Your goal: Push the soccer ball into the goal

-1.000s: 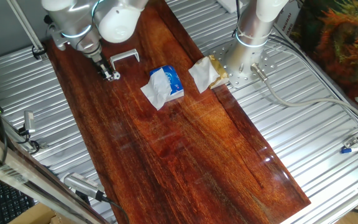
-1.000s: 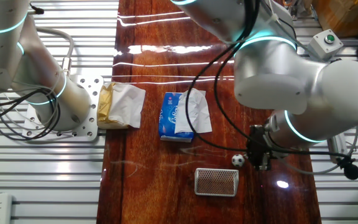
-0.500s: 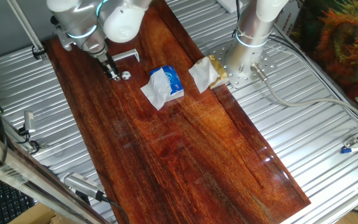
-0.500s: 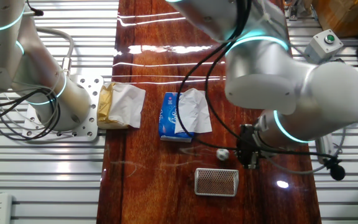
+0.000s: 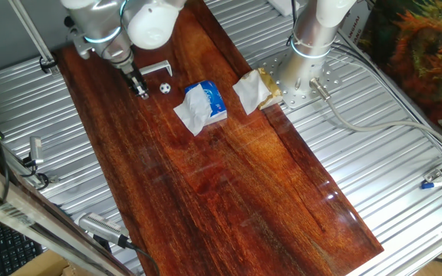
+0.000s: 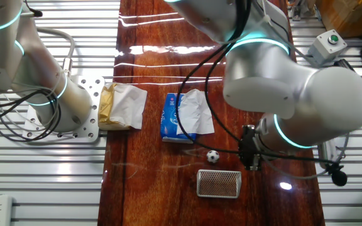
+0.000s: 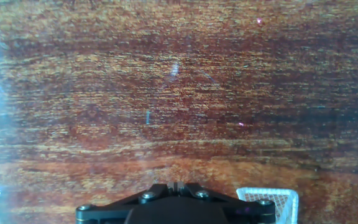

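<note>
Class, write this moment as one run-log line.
soccer ball: loose, beside goal, not inside | pincer: apart from ball, holding nothing | blue packet: nearby | push: unfinished

Glossy white arm (image 6: 307,94), cyan ring, black cables.

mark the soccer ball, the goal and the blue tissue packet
small black-and-white soccer ball (image 6: 213,156): other fixed view, ball centre.
white-grey bracket-shaped goal (image 6: 219,184): other fixed view, mesh middle.
blue tissue packet (image 6: 170,117): other fixed view, bare blue side.
</note>
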`<action>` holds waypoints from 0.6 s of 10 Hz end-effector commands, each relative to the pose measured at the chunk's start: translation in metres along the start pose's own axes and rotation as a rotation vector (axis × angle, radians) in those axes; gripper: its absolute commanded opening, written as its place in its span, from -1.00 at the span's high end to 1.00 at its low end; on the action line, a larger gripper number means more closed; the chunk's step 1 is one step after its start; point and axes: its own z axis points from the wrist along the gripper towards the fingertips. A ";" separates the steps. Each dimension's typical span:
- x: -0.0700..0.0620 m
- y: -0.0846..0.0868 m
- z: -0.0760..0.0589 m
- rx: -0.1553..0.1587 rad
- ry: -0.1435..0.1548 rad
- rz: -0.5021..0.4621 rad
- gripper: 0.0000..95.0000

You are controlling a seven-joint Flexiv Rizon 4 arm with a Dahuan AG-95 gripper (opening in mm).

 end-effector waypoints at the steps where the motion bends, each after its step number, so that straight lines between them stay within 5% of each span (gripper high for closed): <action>1: 0.001 0.005 -0.008 -0.029 0.035 0.039 1.00; 3: 0.004 0.007 -0.006 -0.032 0.034 0.042 1.00; 6: 0.009 0.012 -0.007 -0.003 -0.010 0.060 1.00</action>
